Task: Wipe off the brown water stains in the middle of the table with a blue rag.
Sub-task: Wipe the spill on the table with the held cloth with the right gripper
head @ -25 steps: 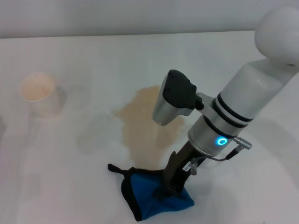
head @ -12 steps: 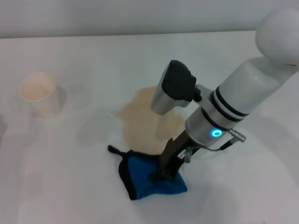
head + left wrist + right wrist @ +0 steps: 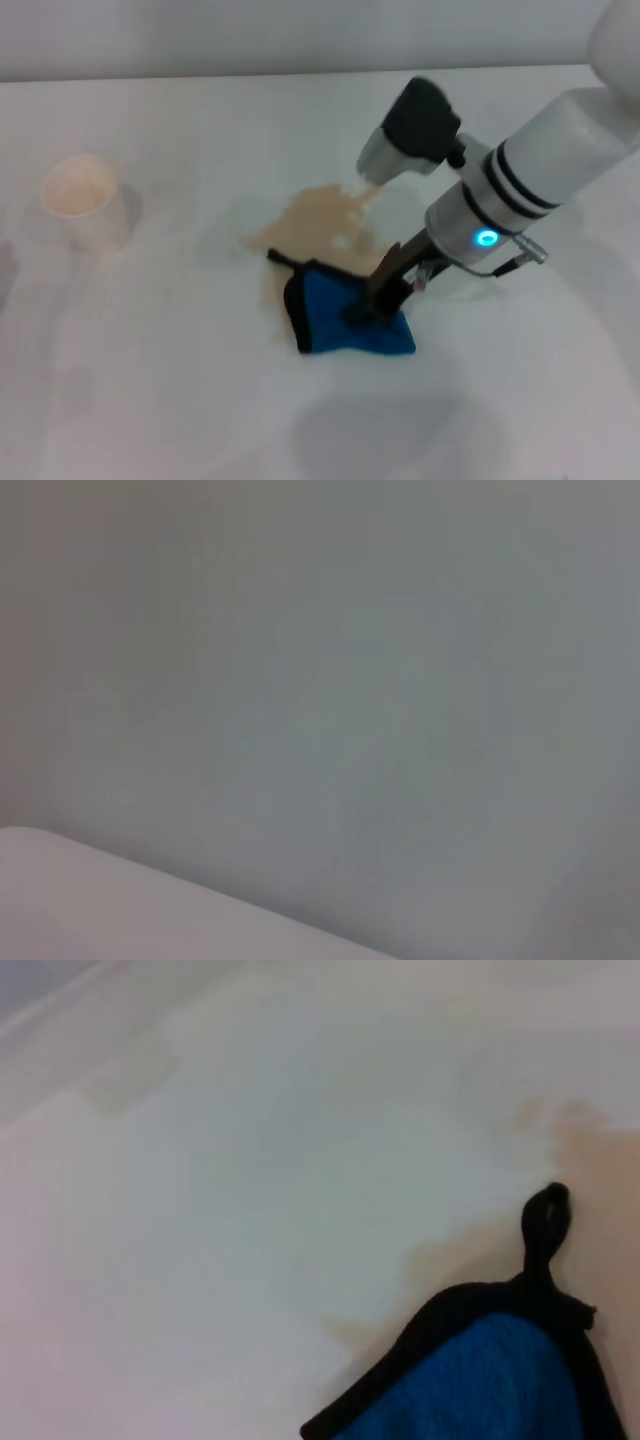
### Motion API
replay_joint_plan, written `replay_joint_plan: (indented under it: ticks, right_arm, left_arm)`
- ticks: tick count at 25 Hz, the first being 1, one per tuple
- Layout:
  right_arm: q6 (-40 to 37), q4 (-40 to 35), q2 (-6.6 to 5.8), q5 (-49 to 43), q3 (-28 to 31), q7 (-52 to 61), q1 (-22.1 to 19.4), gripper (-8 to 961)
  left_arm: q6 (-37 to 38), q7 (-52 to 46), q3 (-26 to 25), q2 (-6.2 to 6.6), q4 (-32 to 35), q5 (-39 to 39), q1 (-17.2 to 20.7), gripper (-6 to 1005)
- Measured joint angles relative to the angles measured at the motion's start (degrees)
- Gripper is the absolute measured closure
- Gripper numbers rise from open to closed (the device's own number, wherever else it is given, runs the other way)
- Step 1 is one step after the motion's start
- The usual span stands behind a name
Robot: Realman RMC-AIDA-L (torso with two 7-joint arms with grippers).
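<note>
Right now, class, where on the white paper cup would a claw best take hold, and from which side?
Grip the white paper cup across its side wall below the rim, coming in level from the open table side. It stands upright and open-topped, well apart from the blue rag under the right claw.

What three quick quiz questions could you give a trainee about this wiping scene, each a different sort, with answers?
1. True or false: the blue rag lies entirely clear of the brown water stains.
2. Multiple choice: which end effector presses on the rag? A) left B) right C) both
3. Fill in: the white paper cup stands upright on the robot's ____ side of the table.

Key
1. False: the rag's far edge overlaps the near part of the stain, as the right wrist view also shows.
2. B: the right end effector is down on the rag; the left one shows in no view.
3. Left.
</note>
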Motion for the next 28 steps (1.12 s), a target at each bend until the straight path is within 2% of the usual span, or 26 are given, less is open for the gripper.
replay_joint_plan:
  ticks: [8,16,23,28]
  right_arm:
    - [5.6,2.7,-0.18,-4.2,8.4,0.3,-0.4,857]
    - [10.5,4.5,-0.36,-6.8,13.9,0.3,-0.4,857]
    - [13.6,6.6,-0.06,-6.7,13.9,0.3,-0.4,857]
    - [8.9,6.6,0.36,-5.9,13.3,0.2,-0.1,858]
  left_arm:
    - [0.0,0.1,0.0,0.00,0.2,0.0,0.0,104]
    - [0.0,0.2,0.0,0.09,0.4,0.0,-0.1,106]
    - [0.1,0.2,0.0,0.09,0.5,0.0,-0.1,106]
    - [0.1,0.3,-0.1,0.09,0.5,-0.1,-0.1,106]
